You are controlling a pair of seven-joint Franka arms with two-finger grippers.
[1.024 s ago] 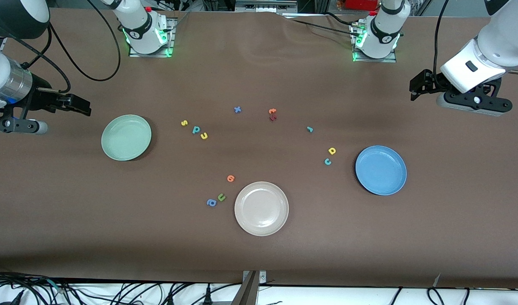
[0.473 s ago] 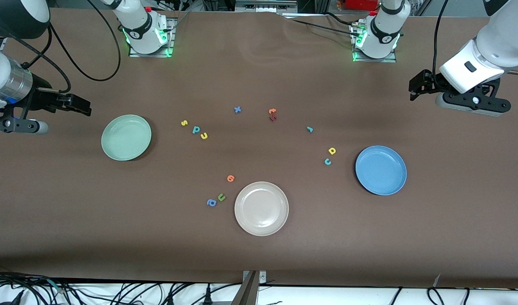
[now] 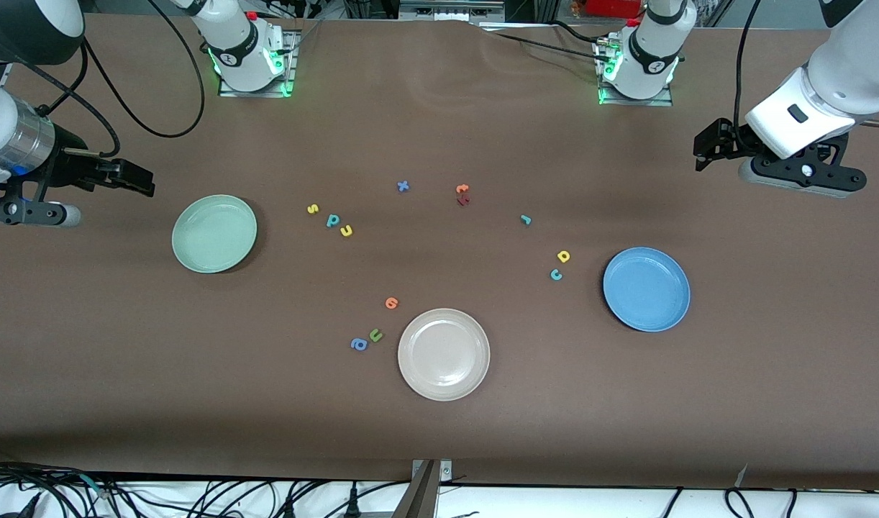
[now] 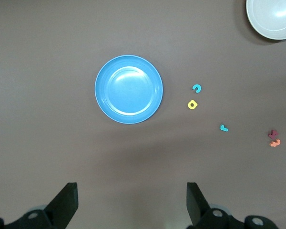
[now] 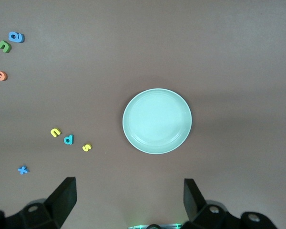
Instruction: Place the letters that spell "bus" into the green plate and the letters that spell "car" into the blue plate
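Nothing's been sorted yet: the green plate [image 3: 214, 234] and blue plate [image 3: 647, 289] both sit bare at opposite ends of the table, which looks deliberate, one plate per arm. The yellow s [image 3: 312, 209], teal b [image 3: 331, 221] and yellow u [image 3: 346, 231] lie in a row beside the green one, while the teal c [image 3: 556, 274], yellow a [image 3: 563, 256] and teal r [image 3: 526, 219] sit near the blue one. The right gripper [image 3: 134, 180] hovers up by the green plate and the left gripper [image 3: 707, 151] by the blue plate's end, both wide open and holding nothing, so I'd guess each is lined up to grab its own word.
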